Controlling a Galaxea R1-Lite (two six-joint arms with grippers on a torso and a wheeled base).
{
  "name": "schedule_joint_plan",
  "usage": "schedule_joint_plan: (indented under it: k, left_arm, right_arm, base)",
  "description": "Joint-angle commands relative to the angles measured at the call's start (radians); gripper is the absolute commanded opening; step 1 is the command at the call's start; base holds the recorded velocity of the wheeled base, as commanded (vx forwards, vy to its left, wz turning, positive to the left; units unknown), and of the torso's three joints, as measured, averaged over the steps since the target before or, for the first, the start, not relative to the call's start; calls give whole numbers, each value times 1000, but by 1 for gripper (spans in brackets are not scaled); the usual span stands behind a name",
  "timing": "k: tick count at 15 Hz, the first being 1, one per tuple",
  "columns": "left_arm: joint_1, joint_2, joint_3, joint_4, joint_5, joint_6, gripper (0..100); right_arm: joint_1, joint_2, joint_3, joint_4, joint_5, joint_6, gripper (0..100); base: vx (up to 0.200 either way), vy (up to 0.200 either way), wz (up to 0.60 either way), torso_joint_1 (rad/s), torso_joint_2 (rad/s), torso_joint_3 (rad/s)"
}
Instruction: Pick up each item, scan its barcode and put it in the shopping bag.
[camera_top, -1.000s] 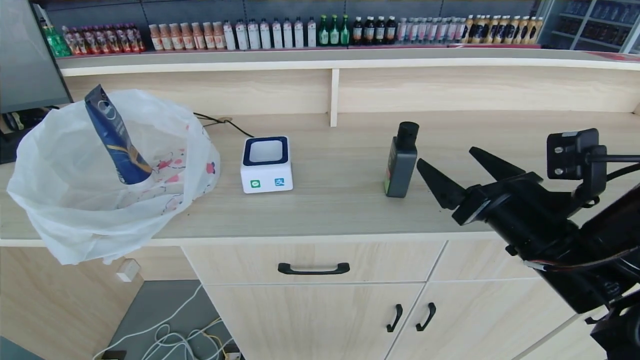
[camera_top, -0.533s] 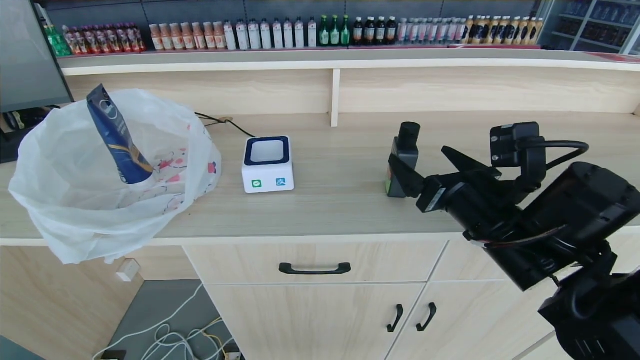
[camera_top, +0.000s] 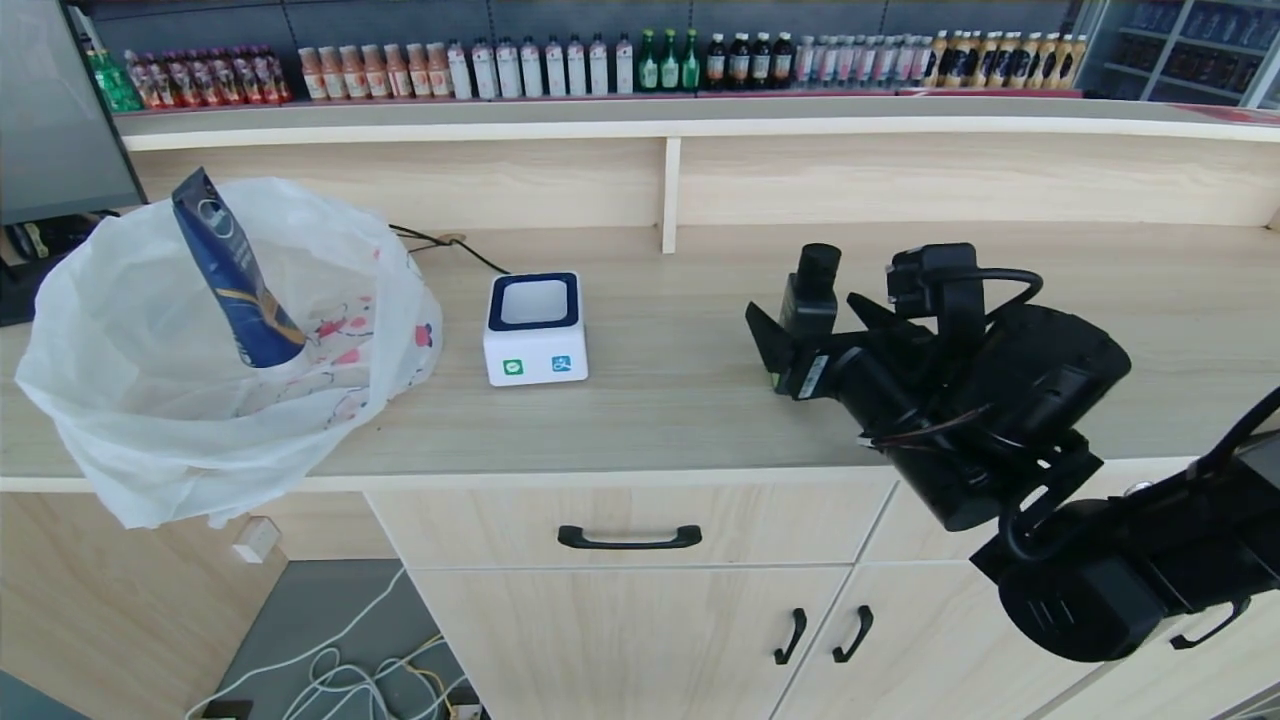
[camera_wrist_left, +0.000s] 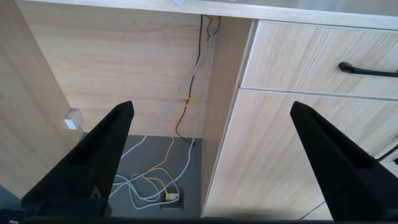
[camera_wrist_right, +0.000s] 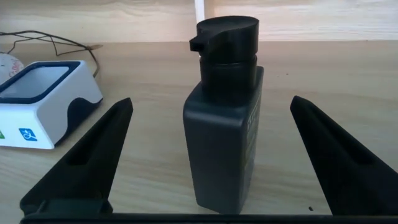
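Standing upright on the counter (camera_top: 680, 400), right of the scanner (camera_top: 534, 328), the bottle (camera_wrist_right: 224, 143) sits between the spread fingers of the right gripper (camera_top: 810, 325). From the head camera the arm hides much of the bottle's body. The right wrist camera shows clear gaps on both sides, neither finger touching. The arm lies low over the counter's front edge, pointing toward the scanner. Left of the scanner, the bag (camera_top: 150, 400) holds a blue pouch (camera_top: 235, 280). The left gripper (camera_wrist_left: 211, 106), also spread, faces the cabinet (camera_wrist_left: 298, 62) above floor cables (camera_wrist_left: 149, 180).
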Motion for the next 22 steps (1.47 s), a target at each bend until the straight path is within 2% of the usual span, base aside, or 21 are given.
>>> schedule_joint_plan:
  k: [1, 11, 16, 22]
  left_arm:
    - [0, 0, 0, 0, 0, -1, 100]
    - [0, 0, 0, 0, 0, -1, 100]
    - [0, 0, 0, 0, 0, 1, 100]
    - [0, 0, 0, 0, 0, -1, 100]
  right_arm:
    - [1, 28, -53, 21, 0, 0, 100]
    - [-19, 114, -141, 55, -2, 6, 100]
    - [-33, 139, -144, 53, -62, 63, 100]
    - [-36, 163, -145, 53, -62, 73, 100]
  base:
    - [0, 0, 0, 0, 0, 0]
    - [0, 0, 0, 0, 0, 0]
    - [0, 0, 0, 0, 0, 0]
    - [0, 0, 0, 0, 0, 0]
